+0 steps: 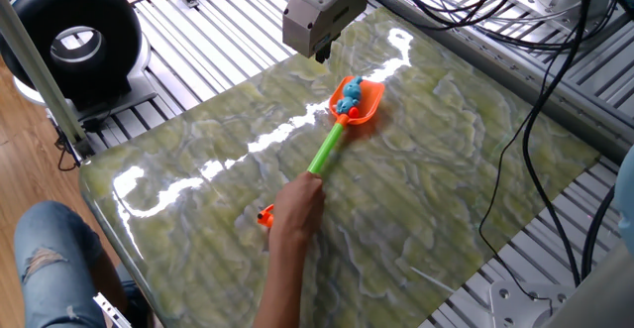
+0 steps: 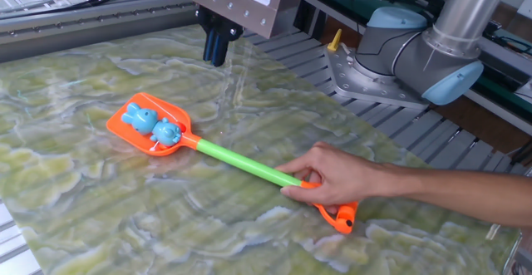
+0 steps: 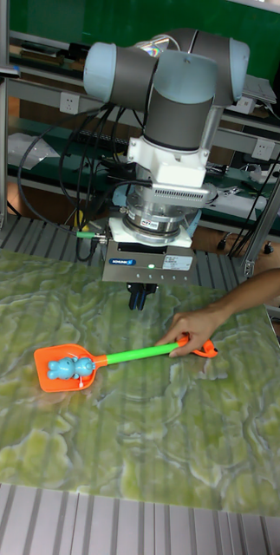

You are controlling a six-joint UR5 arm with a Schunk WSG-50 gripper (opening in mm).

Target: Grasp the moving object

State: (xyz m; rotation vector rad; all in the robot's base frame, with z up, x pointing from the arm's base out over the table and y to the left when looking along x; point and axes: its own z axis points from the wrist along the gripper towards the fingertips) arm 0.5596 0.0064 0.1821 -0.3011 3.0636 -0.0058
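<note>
The moving object (image 1: pixel 347 97) (image 2: pixel 152 124) (image 3: pixel 68 368) is a small light-blue lumpy toy lying in the orange head of a scoop (image 2: pixel 170 138) with a green handle (image 1: pixel 325 148) (image 3: pixel 135 354). A person's hand (image 1: pixel 297 204) (image 2: pixel 332 175) (image 3: pixel 192 325) holds the far end of that handle. My gripper (image 1: pixel 319 53) (image 2: pixel 214 49) (image 3: pixel 140 300) hangs above the table behind the scoop head, clear of the toy. Its fingers are shut together with nothing between them.
The scoop's orange grip shows by the hand. The green marbled mat (image 1: pixel 436 169) ends at metal slats on some sides. A black round device (image 1: pixel 74 36) stands at one corner, the robot base (image 2: pixel 399 51) and cables (image 1: pixel 475 1) at another.
</note>
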